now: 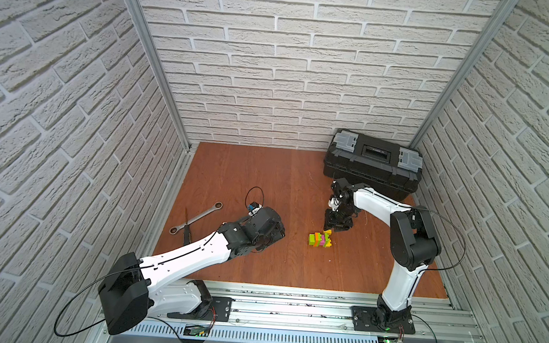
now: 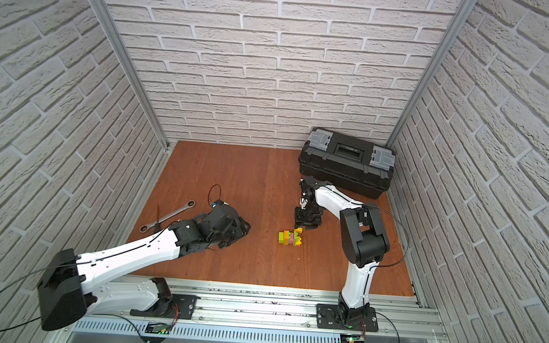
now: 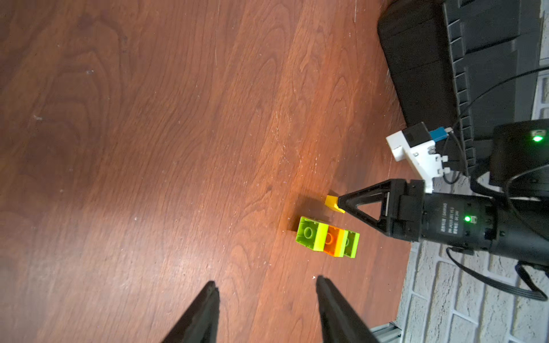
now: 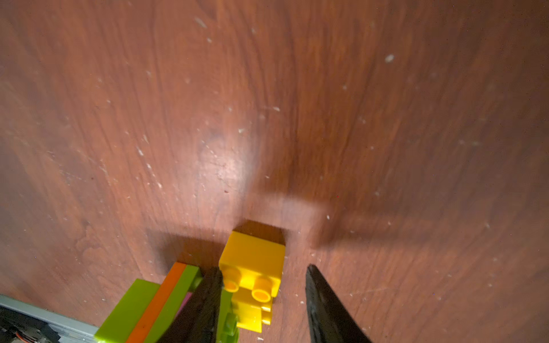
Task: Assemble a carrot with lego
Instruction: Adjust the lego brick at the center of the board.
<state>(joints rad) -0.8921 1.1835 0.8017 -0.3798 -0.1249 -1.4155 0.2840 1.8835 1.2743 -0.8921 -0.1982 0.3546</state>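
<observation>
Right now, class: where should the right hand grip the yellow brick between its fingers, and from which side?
Grip the yellow brick by its two smooth side faces, coming from above as the right hand stands. Its studs face the hand, so the flat sides lie along the fingers; one finger slots between brick and carrot.

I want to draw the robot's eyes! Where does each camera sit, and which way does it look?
Both top views: high over the front rail, looking down on the table, both arms, the carrot, the toolbox.
Left wrist: behind the open left gripper, looking across the table at the carrot and the right gripper.
Right wrist: behind the right gripper, looking down at a yellow brick between its fingers.
Shared: both wrist views show the carrot.
</observation>
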